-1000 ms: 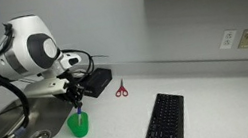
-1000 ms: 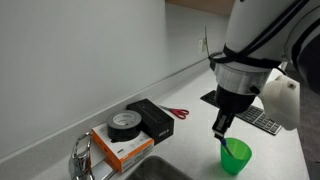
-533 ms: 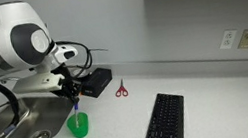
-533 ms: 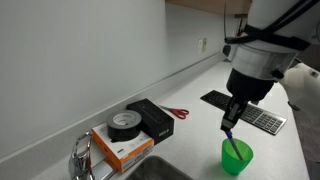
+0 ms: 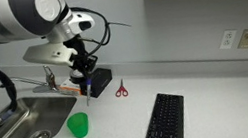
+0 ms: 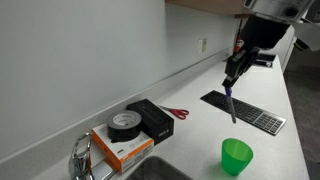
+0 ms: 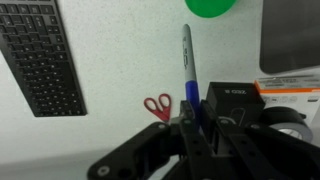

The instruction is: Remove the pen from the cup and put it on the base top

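- Grey and blue, the thin pen [image 6: 231,104] hangs nearly upright in the air. My black gripper [image 6: 231,84] is clamped narrowly on its upper end.
- The pen is clear of the small bright green plastic cup [image 6: 236,156], which stands upright on the pale grey-white countertop [image 6: 195,135] below.
- In my wrist view, the red-handled scissors [image 7: 157,106] lie on the counter beside the pen, with the black keyboard [image 7: 45,60] well apart.

1. An exterior view is facing the wall [image 5: 188,28] across the tabletop [image 5: 219,89].
2. An exterior view is looking along the tabletop [image 6: 195,135], closer.
3. The wrist view is looking down; all are showing the scissors [image 7: 157,106].
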You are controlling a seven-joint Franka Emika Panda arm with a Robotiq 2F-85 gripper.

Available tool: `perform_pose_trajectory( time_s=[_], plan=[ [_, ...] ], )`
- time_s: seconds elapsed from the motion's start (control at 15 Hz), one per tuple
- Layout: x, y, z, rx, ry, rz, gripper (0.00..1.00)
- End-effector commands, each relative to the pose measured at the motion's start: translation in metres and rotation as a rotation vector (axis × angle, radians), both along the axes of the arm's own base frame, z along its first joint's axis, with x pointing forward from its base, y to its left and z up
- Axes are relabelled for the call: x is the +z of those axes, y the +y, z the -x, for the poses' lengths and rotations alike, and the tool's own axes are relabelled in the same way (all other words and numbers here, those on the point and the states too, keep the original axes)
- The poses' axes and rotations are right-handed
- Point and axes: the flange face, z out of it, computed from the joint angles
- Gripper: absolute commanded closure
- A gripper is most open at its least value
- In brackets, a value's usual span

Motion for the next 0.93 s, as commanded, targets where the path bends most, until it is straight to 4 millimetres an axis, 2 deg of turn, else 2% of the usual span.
perform_pose_trajectory(
  time_s=[0.0,0.2,0.47,0.73,0.8,0.87],
  plan=[
    [-0.014,-0.05,-0.038,-0.125,0.081,-0.007,0.97],
    [-0.066,-0.071,-0.07,-0.164,0.206,-0.027,0.97],
    [-0.139,-0.064,-0.107,-0.136,0.377,-0.093,0.97],
    [-0.177,-0.058,-0.137,-0.142,0.432,-0.111,0.97],
    [-0.181,-0.056,-0.141,-0.143,0.437,-0.108,0.75],
    [-0.184,-0.055,-0.146,-0.142,0.44,-0.107,0.61]
  ],
)
